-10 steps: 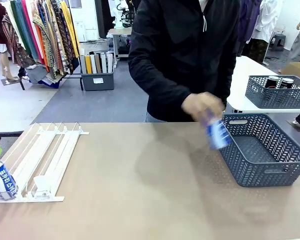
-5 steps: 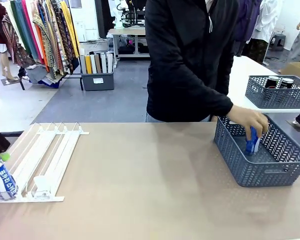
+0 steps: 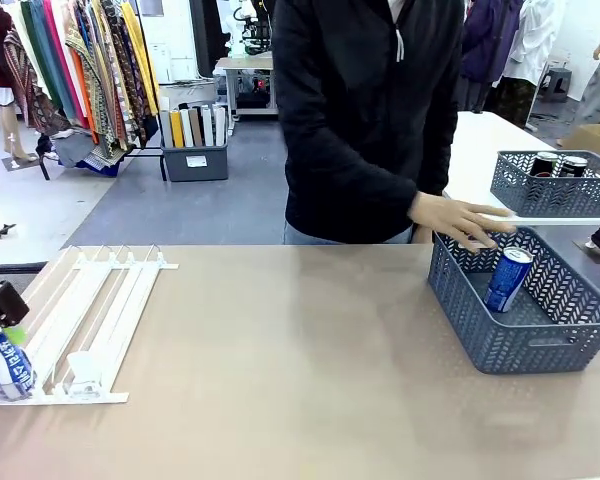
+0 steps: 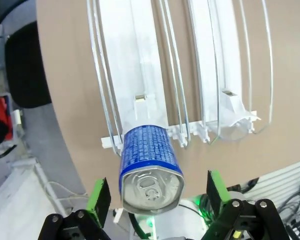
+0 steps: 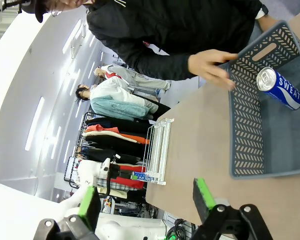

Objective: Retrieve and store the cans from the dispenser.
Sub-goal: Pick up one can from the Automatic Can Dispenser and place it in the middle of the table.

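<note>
1. Left gripper (image 4: 156, 197): jaws stood wide apart, one green pad (image 4: 100, 199) on each side of a blue-and-white can (image 4: 150, 160). There was a visible gap on both sides and nothing was gripped.
2. That can lay at the low end of the dispenser (image 4: 140, 65), in an outer lane against the end stop. Its silver top faced the left wrist camera.
3. From the front, the same can (image 3: 7, 368) sat at the near-left corner of the dispenser (image 3: 90, 320), close to the table edge. The other lanes looked bare.
4. Right gripper (image 5: 146, 200): fingers spread, holding nothing, raised above the table (image 3: 300, 390) and well away from the cans.
5. A grey lattice basket (image 3: 525, 345) stood on the right side of the table. It held a second blue-and-white can (image 3: 508, 279), tilted, with its top leaning toward the far right.
6. The right wrist camera showed that second can (image 5: 279, 88) with "SWEAT" lettering, inside the basket (image 5: 247, 130).
7. The person's hand (image 3: 460, 222) was open at the basket's far-left rim, clear of the can. I could not tell whether it touched the rim.
8. A farther basket (image 3: 555, 190) on a white table held two dark cans (image 3: 545, 163).
</note>
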Robot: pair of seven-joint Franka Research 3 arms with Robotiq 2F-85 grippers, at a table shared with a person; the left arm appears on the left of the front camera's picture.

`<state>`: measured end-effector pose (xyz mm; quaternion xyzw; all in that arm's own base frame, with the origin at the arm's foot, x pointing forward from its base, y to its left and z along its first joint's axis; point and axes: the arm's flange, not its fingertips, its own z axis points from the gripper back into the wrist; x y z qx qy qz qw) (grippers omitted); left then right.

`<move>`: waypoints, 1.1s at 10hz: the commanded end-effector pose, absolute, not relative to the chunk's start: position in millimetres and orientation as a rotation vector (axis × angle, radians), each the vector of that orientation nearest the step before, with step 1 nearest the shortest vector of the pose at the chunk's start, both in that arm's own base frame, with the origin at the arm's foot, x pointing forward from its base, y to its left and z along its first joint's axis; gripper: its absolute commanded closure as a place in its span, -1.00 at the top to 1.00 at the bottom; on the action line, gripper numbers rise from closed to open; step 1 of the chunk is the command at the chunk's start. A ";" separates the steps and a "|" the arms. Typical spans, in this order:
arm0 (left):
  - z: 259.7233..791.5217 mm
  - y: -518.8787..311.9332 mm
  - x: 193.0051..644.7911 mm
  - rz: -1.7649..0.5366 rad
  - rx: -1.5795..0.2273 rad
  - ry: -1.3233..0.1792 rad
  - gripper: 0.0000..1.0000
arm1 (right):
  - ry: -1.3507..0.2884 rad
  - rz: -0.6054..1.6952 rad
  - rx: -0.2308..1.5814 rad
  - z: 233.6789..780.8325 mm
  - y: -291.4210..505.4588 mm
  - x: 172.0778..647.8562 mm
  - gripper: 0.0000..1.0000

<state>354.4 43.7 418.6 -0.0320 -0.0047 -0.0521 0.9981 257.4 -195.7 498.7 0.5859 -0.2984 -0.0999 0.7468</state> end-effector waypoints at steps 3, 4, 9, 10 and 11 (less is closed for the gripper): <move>366.0 37.5 297.7 -0.084 0.001 0.005 1.00 | -0.691 -0.200 1.302 500.1 -194.6 260.6 1.00; 363.8 36.2 296.6 -0.089 0.001 0.008 1.00 | -0.691 -0.200 1.302 500.1 -194.6 260.6 1.00; 360.2 35.8 298.4 -0.089 0.006 0.006 -1.00 | -0.691 -0.200 1.302 500.1 -194.6 260.6 1.00; 359.4 35.1 298.0 -0.089 0.005 0.009 -1.00 | -0.691 -0.200 1.302 500.1 -194.6 260.6 1.00; 359.1 35.1 298.5 -0.093 0.002 0.000 -1.00 | -0.691 -0.200 1.302 500.1 -194.6 260.6 1.00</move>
